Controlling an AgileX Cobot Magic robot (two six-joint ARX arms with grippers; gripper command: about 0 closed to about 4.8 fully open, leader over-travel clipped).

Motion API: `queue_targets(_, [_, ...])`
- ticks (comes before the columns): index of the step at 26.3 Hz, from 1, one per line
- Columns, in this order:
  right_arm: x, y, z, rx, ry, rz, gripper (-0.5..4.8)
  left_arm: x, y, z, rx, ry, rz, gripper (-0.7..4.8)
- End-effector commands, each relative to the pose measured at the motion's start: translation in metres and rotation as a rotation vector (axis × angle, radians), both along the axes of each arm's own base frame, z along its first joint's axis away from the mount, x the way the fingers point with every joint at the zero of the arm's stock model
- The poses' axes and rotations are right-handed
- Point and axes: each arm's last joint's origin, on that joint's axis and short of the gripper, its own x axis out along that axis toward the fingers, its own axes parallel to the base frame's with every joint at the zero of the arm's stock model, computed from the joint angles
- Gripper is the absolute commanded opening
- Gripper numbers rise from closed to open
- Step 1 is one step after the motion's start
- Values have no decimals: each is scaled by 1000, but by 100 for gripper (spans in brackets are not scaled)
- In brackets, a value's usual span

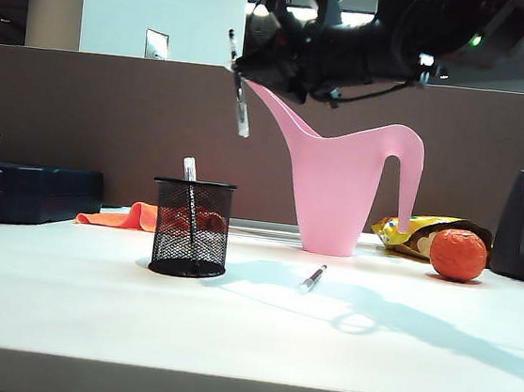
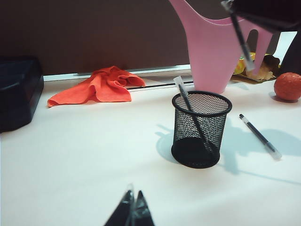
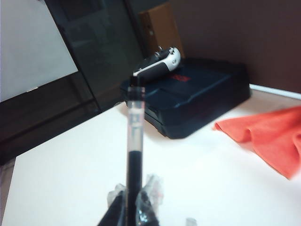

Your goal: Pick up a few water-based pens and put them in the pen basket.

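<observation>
- The white surface [image 1: 245,345] is seen bare along its front edge in the exterior view.
- The left gripper [image 2: 132,213] is seen low over the near part of the surface in the left wrist view; its dark fingers [image 2: 143,214] are pressed together, with nothing between them.
- The pen basket [image 1: 190,228] stands upright on the surface, left of centre. One pen [image 1: 189,197] leans inside it, its top sticking out above the rim.
- A second pen [image 1: 311,278] lies flat on the surface, right of the basket and apart from it, in front of the pink watering can [image 1: 343,191].
- The right gripper [image 1: 248,71] is held high, above and slightly right of the basket. Its fingers [image 3: 117,207] are clenched on a third pen [image 1: 240,85], which hangs nearly upright, slightly tilted, well clear of the basket's rim.
- Behind the basket, an orange cloth [image 1: 120,216] lies crumpled on the surface.
- An orange ball [image 1: 458,254] and a yellow packet [image 1: 407,232] lie to the right of the can.
- A dark case [image 1: 28,190] rests at far left, against the brown partition [image 1: 82,109].
</observation>
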Motion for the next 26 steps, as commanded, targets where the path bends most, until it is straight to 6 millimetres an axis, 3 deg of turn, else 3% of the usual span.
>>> queue_targets(1, [2,9,-6,35,-60,21,-8,0,0,1,7,-12,-4,-5])
queue_targets(12, [12,28,-39,44,-63,-6,-8,0,0,1,6,-12,-4,-5])
queue_targets(26, [18,34,-53,6,-29,-26,0,0,0,2,6,-12,-4,-5])
